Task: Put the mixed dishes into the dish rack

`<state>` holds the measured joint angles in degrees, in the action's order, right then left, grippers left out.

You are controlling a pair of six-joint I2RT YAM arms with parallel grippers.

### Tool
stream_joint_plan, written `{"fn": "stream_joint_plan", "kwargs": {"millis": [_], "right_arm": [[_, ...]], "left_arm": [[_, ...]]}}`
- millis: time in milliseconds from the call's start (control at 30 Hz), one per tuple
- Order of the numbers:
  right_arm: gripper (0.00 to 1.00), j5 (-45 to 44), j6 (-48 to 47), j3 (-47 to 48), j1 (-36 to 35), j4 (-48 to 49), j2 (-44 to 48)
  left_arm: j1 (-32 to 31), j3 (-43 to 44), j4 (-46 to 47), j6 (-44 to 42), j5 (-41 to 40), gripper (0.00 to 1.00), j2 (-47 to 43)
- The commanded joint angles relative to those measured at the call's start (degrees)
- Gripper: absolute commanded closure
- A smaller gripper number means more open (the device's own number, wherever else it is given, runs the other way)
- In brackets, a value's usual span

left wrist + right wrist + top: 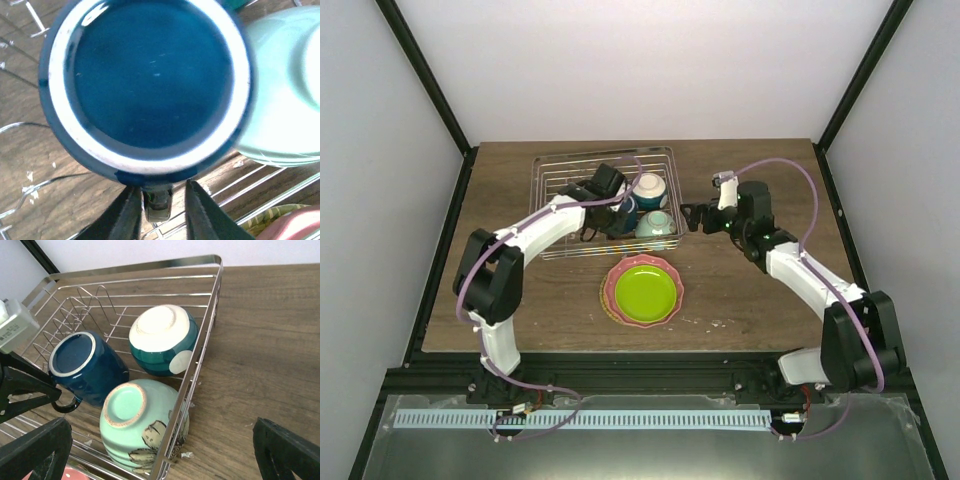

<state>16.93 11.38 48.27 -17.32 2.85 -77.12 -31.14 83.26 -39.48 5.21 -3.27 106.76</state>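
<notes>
At left wrist, mug handle between jaws, hidden overhead

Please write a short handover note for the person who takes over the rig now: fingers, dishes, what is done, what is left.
Left gripper: fingers slightly open on either side of the dark blue mug handle.
Right gripper: open, empty, beside the dish rack.
Done: mug, cream bowl and mint bowl are in the rack, upside down.
Left: green plate on pink plate, on the table.
</notes>
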Motion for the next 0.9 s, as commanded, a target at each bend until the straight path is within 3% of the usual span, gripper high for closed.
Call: {"fn": "stream_joint_plan", "kwargs": {"millis": [0, 100, 367, 667, 867], "right_arm": [[0.00, -1.42, 0.04, 3.15, 0.26, -2.12, -0.85], [0.00, -3.91, 0.12, 3.32, 0.26, -3.00, -0.68], [0.00, -8.59, 0.46, 2.30, 0.19, -3.00, 1.41], [0.00, -10.13, 1.89, 1.22, 0.20, -1.22, 2.21], [0.00, -9.10, 1.54, 2.09, 0.26, -3.05, 1.35]], "left_arm": [[-0.80, 1.17, 2.13, -0.47, 0.53, 0.70, -1.15], [-0.87, -0.04, 3.45, -0.34, 0.42, 0.62, -2.44], [-1.93, -5.62, 8.09, -0.28, -0.69, 0.50, -11.19], [-3.67, -21.69, 10.84, 2.61, 0.39, 0.50, -31.85], [-4.22, -35.58, 12.70, 8.88, 9.94, 0.50, -43.07]]}}
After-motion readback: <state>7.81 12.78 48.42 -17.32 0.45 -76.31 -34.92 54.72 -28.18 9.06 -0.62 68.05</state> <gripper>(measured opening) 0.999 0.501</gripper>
